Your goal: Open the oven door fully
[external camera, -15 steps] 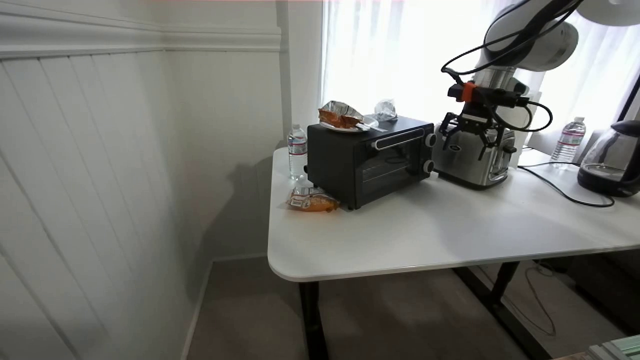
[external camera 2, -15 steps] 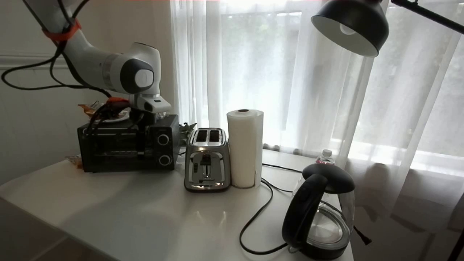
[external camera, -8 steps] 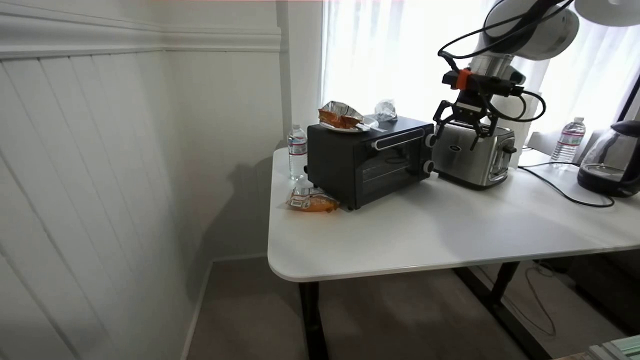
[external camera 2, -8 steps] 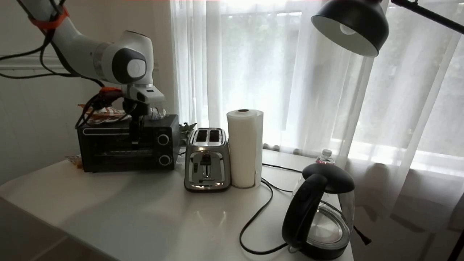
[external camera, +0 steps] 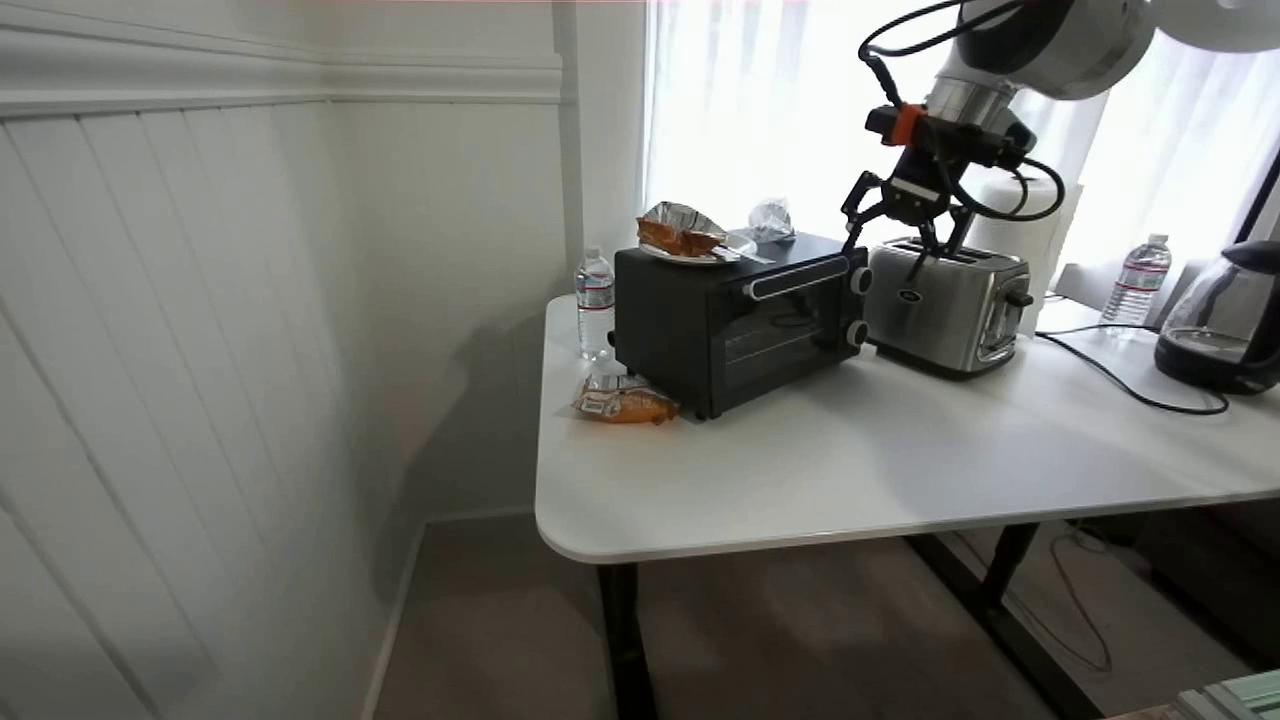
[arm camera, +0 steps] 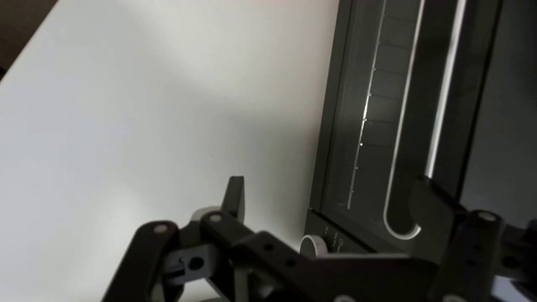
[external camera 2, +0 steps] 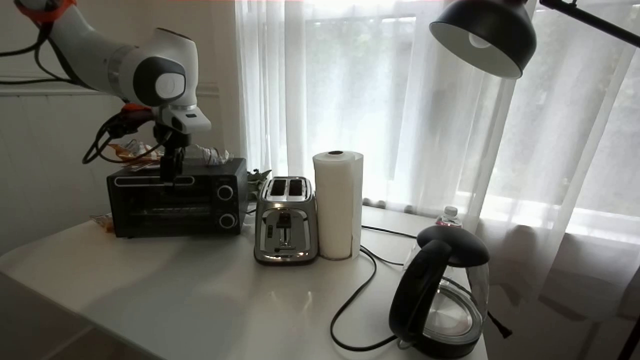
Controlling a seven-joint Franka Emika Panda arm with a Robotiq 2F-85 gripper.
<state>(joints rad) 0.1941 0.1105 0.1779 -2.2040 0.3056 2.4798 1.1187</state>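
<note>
Jaws spread wide, nothing between them, and the gripper (arm camera: 330,179) hangs right up by the handle (arm camera: 423,109) of the oven door! In an exterior view that oven door (external camera: 775,338) stands upright on the front of the black oven (external camera: 660,320), shut by the look of it. Wrist view: the handle lies at two o'clock from the gripper's centre, long axis close to twelve-to-six, leaning toward one. One finger (arm camera: 436,201) overlaps its lower end; contact I can't call. In an exterior view the handle is at the gripper's nine o'clock, so my money's on a slide toward nine, then hook and pull.

Lettering? Slim pickings! At the oven's three o'clock, the toaster (external camera: 935,325) wears an oval badge (external camera: 909,296), too small to read. At nine, the bottle's (external camera: 596,325) banded label (external camera: 597,291) shows no legible name. The print (arm camera: 335,241) beside the knob (arm camera: 311,247) is lost too.
</note>
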